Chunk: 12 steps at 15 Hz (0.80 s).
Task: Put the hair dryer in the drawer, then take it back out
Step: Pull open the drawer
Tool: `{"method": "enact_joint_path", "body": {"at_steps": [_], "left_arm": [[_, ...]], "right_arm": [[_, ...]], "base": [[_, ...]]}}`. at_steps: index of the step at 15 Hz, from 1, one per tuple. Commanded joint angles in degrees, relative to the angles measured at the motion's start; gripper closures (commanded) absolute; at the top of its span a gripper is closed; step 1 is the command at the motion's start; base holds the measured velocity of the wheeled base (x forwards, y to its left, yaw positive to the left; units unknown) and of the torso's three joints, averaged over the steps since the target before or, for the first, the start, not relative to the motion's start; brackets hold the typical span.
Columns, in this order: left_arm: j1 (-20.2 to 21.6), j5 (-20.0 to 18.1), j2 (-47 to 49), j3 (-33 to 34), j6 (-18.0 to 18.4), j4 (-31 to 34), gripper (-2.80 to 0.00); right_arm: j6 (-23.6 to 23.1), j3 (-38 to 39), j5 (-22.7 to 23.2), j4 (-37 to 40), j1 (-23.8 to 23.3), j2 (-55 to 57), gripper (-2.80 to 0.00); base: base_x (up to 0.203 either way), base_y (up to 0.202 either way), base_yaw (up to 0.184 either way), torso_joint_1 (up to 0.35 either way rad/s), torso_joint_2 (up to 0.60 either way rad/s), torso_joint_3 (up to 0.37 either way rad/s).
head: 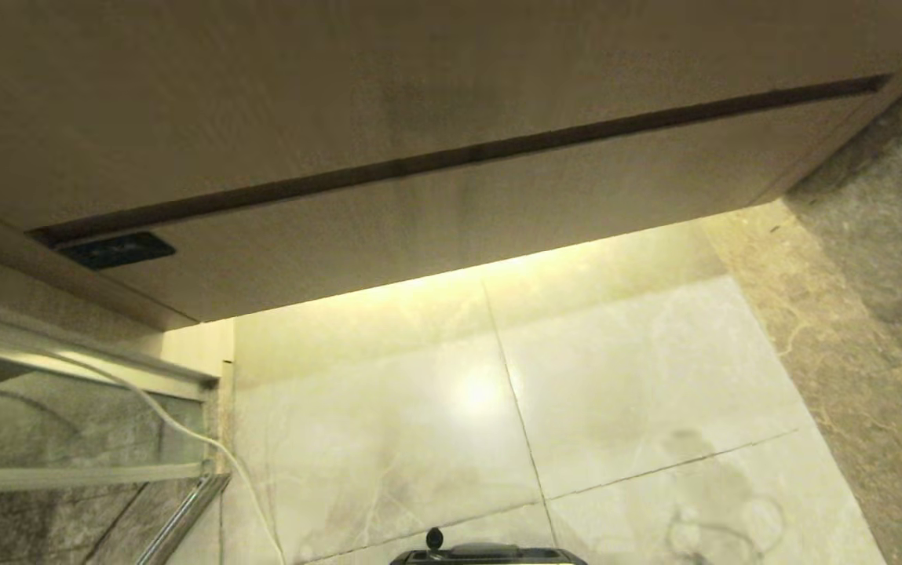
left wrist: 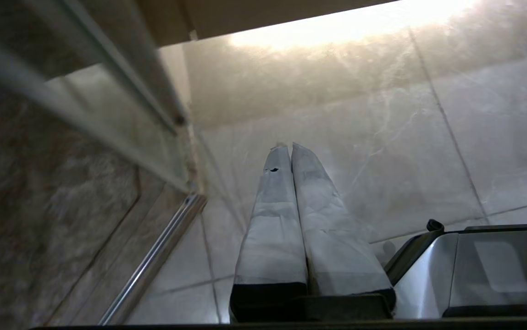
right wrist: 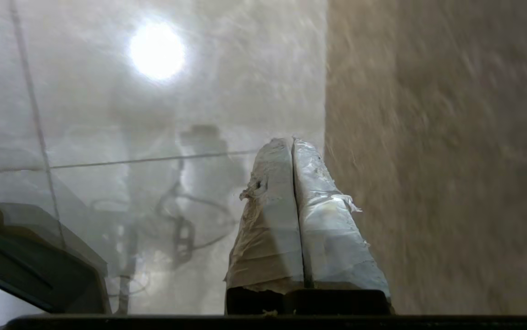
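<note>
Filling the upper half of the head view is a pale beige wood-grain cabinet front (head: 278,94), crossed by a dark seam; the panel below that seam is the drawer (head: 451,227), pushed in flush, with a small dark rectangular patch (head: 117,249) near its left end. Under its lower edge a strip of warm light falls on a glossy floor of large pale marble tiles (head: 623,377) with thin grout lines and a bright ceiling-lamp glare. Darker brown mottled stone (head: 874,314) runs along the right edge of the floor. At the left stands a glass panel in a metal frame (head: 74,471), and a thin white cord (head: 207,447) trails down past it to the floor. The hair dryer shows in no view. The robot's dark base (head: 490,555) pokes in at the bottom edge. The left gripper (left wrist: 286,147) hangs over the tiles beside the glass frame, its taped fingers pressed together on nothing. The right gripper (right wrist: 292,140) is likewise clenched empty, over the line where pale tile meets brown stone.
</note>
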Motion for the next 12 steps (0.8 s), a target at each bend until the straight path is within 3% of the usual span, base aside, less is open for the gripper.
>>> {"method": "enact_joint_path", "body": {"at_steps": [1,6,12], "left_arm": [[0.0,0.0,0.0,0.0,0.0,0.0,0.00],[0.0,0.0,0.0,0.0,0.0,0.1,0.00],[0.0,0.0,0.0,0.0,0.0,0.0,0.00]], "right_arm": [[-0.2,0.0,0.0,0.1,0.0,-0.3,0.00],[-0.3,0.0,-0.1,1.0,-0.1,-1.1,0.00],[-0.2,2.3,0.0,1.3,0.0,-3.8,0.00]], "base": [[0.000,-0.007,0.178,0.002,0.01,0.002],[0.001,-0.005,0.152,0.002,0.00,0.001],[0.000,0.000,0.000,0.000,0.00,0.000]]}}
